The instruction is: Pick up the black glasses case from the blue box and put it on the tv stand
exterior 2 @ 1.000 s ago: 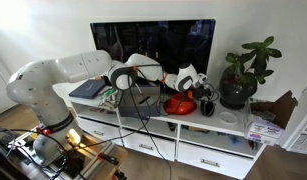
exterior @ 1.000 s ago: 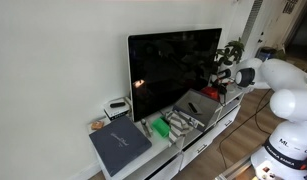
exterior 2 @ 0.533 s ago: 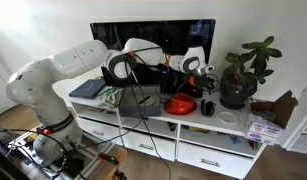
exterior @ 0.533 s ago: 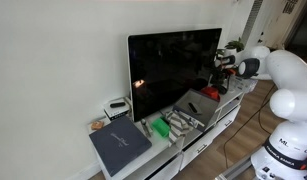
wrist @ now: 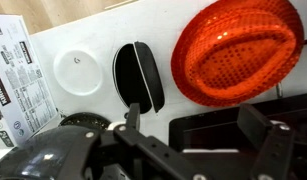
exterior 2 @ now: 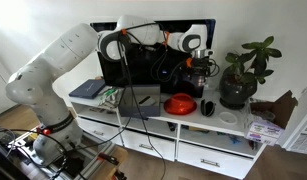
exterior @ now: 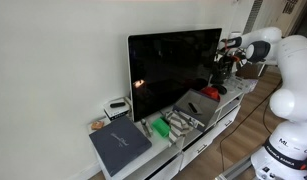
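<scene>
The black glasses case lies on the white top of the tv stand, between a white disc and a red mesh object; in an exterior view it is a small dark shape. The blue box sits on the stand with its flat lid panel raised; the TV shows in the wrist view as a dark shape under the fingers. My gripper is open and empty. It hangs well above the stand in front of the TV in both exterior views.
A red mesh object lies beside the case. A white disc and a printed box lie further along. A potted plant stands at the stand's end. A big black TV is behind. A larger slate-blue box lies at the other end.
My gripper has risen from just above the stand top to a spot high in front of the TV. It stays open and empty. The case has not moved.
</scene>
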Robot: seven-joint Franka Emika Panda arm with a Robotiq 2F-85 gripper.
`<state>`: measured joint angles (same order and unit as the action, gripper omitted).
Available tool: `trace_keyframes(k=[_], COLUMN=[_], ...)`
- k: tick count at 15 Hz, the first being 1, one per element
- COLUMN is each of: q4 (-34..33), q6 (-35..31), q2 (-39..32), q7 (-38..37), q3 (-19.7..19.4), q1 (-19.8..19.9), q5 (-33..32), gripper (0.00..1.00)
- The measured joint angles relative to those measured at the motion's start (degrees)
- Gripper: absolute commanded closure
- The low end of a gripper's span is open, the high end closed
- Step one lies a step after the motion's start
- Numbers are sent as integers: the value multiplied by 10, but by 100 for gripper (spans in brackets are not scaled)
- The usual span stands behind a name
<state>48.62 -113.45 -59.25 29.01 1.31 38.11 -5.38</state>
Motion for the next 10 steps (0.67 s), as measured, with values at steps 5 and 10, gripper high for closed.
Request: trace_keyframes(k=[5,10], q4=[120,246], q6=[1,1], q2=[92,188], q7=[2,4], q3=[11,16], q1=[0,1], q5=[3,13], gripper=[0,0])
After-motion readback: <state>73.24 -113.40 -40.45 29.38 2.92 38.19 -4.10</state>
